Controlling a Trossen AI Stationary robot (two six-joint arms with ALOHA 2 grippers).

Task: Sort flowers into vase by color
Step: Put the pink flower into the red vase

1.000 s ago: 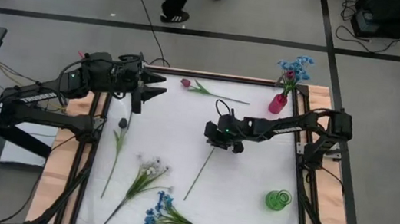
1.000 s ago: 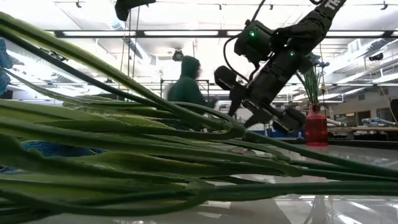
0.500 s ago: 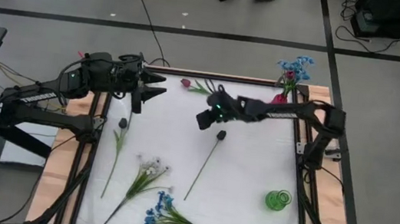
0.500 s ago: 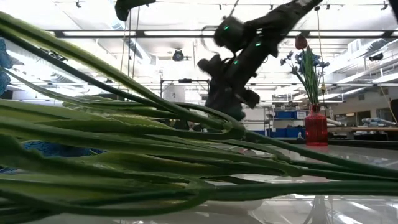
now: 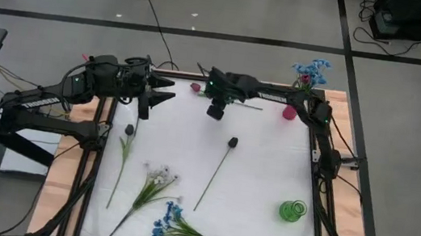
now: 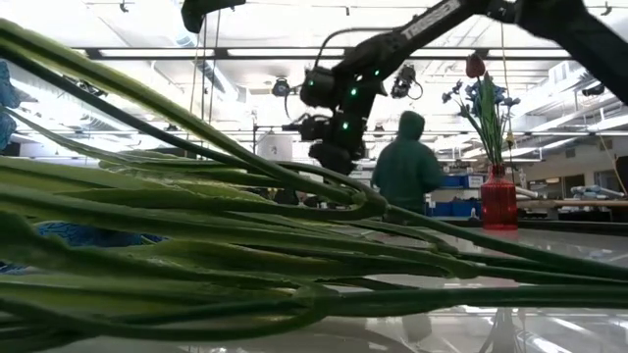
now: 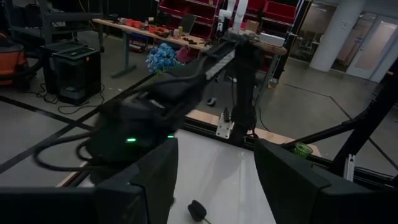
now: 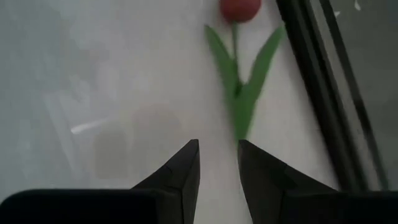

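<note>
A red-pink tulip lies flat on the white table near its far edge; its bud and leaves show in the right wrist view. My right gripper hovers just beside its stem, fingers slightly open and holding nothing. My left gripper waits open at the far left corner. Two dark-bud flowers, a white cluster and a blue cluster lie flat on the table. A red vase holds blue flowers.
A green vase stands near the table's right near corner. Black frame rails edge the table. In the low view green stems fill the foreground, and a person stands in the room beyond.
My right gripper has swung from the middle of the table, over the dark bud there, toward the far edge and leftward to the tulip. The dark-bud flower lies where it was. A person has walked past beyond the table.
</note>
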